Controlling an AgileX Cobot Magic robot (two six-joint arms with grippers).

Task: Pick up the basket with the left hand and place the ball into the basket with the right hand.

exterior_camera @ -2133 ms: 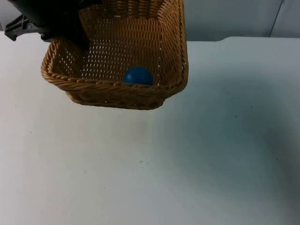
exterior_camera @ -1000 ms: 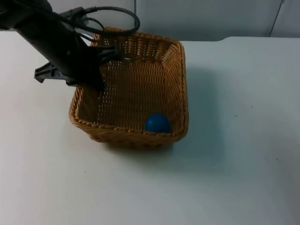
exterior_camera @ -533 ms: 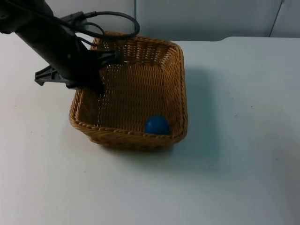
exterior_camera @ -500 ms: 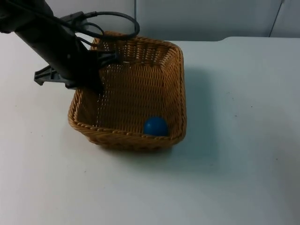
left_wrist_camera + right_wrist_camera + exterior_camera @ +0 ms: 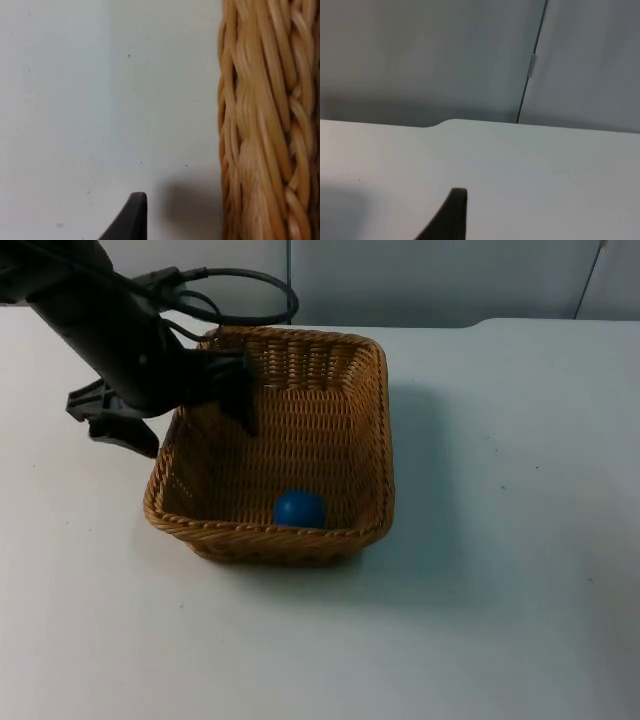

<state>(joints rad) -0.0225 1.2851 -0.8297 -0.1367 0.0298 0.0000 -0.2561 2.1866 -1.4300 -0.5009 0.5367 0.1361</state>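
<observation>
White table top [image 5: 500, 590] meets grey partition wall [image 5: 440, 280].

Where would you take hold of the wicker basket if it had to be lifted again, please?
I would grip the basket by its braided rim on the side wall nearest the left hand, coming down from above with one finger inside and one outside. The wall stands upright and thin, and the left hand already straddles it, open. The ball lies at the near wall, out of the way.

One basket [image 5: 340, 410], one ball [image 5: 299, 509], one table [image 5: 500, 540]
</observation>
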